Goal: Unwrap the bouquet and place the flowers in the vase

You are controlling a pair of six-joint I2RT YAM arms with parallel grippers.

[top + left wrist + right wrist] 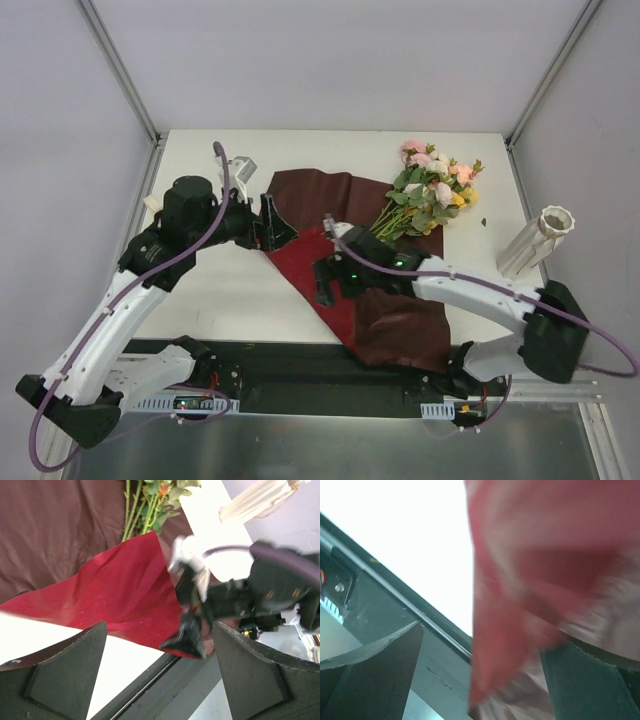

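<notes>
The bouquet is unwrapped: its maroon paper (pixel 400 320) lies spread flat, with a brighter red flap (pixel 322 256) folded up at its left. The flowers (pixel 432 188), pink, cream and yellow on green stems (pixel 142 515), rest on the paper's far right corner. The white ribbed vase (pixel 535 242) stands near the table's right edge, also in the left wrist view (pixel 255 500). My left gripper (pixel 272 225) is open at the paper's left edge, nothing between its fingers (pixel 160 630). My right gripper (pixel 325 280) hovers open over the red flap; blurred red paper (pixel 520 555) hangs between its fingers (pixel 487 640), ungripped.
The paper's near corner hangs over the black rail (pixel 300 362) along the table's front edge. Metal frame posts (pixel 120 70) rise at the table's back corners. White tabletop (pixel 230 290) shows left of the paper.
</notes>
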